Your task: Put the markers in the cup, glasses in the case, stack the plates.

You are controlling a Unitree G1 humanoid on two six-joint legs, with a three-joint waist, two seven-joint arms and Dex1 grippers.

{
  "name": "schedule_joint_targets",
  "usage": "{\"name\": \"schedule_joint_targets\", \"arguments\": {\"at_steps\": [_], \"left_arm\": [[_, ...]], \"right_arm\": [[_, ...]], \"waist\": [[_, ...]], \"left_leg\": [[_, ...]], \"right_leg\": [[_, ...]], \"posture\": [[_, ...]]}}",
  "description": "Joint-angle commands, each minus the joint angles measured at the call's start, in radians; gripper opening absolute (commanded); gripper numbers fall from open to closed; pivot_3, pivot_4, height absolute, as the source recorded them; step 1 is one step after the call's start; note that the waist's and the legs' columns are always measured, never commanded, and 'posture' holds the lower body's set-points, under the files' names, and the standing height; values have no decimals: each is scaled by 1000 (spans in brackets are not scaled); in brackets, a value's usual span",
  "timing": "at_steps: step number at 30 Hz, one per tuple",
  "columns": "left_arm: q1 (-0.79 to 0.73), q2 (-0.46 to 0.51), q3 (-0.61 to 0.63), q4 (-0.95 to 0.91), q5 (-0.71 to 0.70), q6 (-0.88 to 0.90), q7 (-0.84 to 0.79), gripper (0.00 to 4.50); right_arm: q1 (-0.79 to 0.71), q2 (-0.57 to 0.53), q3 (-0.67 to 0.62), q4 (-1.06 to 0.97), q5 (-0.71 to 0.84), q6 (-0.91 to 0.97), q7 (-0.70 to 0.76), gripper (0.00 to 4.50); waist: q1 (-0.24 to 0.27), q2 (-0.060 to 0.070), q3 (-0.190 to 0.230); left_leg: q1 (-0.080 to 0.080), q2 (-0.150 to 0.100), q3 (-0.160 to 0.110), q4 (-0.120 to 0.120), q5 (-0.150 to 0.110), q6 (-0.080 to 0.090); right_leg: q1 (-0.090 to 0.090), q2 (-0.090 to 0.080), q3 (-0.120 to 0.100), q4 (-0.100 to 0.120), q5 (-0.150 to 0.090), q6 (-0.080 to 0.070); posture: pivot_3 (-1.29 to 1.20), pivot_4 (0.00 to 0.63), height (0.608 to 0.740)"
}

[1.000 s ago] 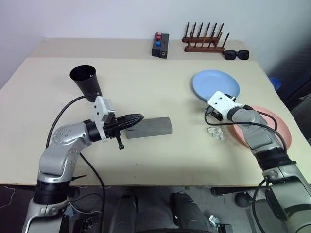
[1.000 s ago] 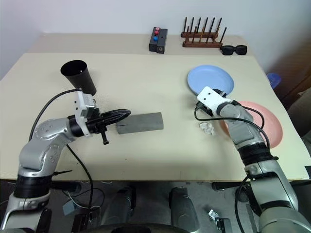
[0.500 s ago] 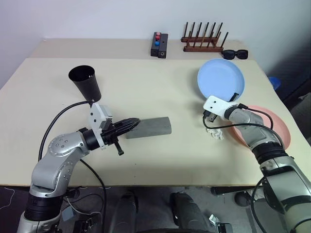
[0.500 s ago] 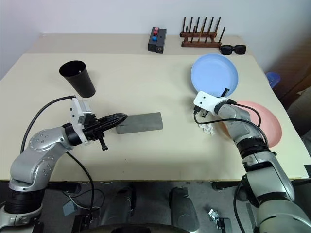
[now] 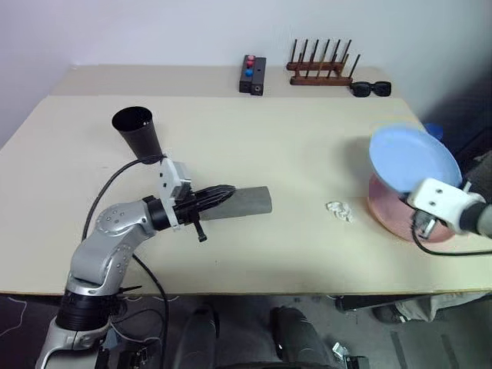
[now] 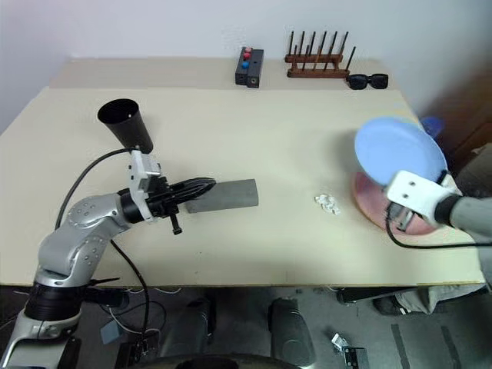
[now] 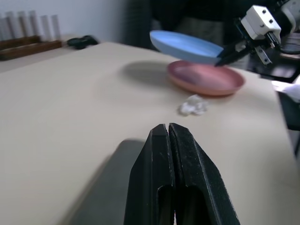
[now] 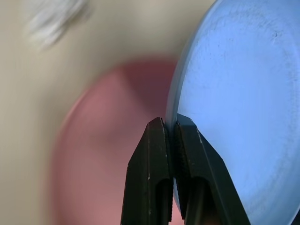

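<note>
Right gripper pinches blue plate above pink plate.

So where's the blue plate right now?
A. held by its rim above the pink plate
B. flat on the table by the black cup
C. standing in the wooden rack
A: the right end effector pinches the blue plate by its rim, tilted over the pink plate.
</note>
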Motion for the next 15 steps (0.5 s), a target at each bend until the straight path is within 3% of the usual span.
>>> {"name": "schedule_joint_targets", "arguments": {"at_steps": [1,4,10,15], "left_arm": [[-32,-14,-20,27,9,-40,-28,0],[-50,-27,-33,55,18,-58,-40,0],[-50,-30,-30,72,29,-79,-43,0],[-9,-22,-15,45,39,-89,-17,0]], "right_arm": [[63,9,-97,-98,41,54,42,63],[65,25,-89,-112,39,82,19,990],[-14,52,-58,-154,79,95,-10,3900],[-156,143,91,-211,173,198,-30,3900]], "waist": [[-6,1,0],[-15,1,0],[-16,1,0],[-17,0,0]], "left_leg": [[0,0,0,0,0,0],[-1,0,0,1,0,0],[-2,0,0,3,0,0],[-2,0,-1,3,0,1]], "right_leg": [[0,0,0,0,0,0],[0,0,0,0,0,-1],[0,0,0,0,1,-2],[0,0,0,0,1,-2]], "posture": [[0,150,740],[0,150,740],[0,150,740],[0,150,740]]}}
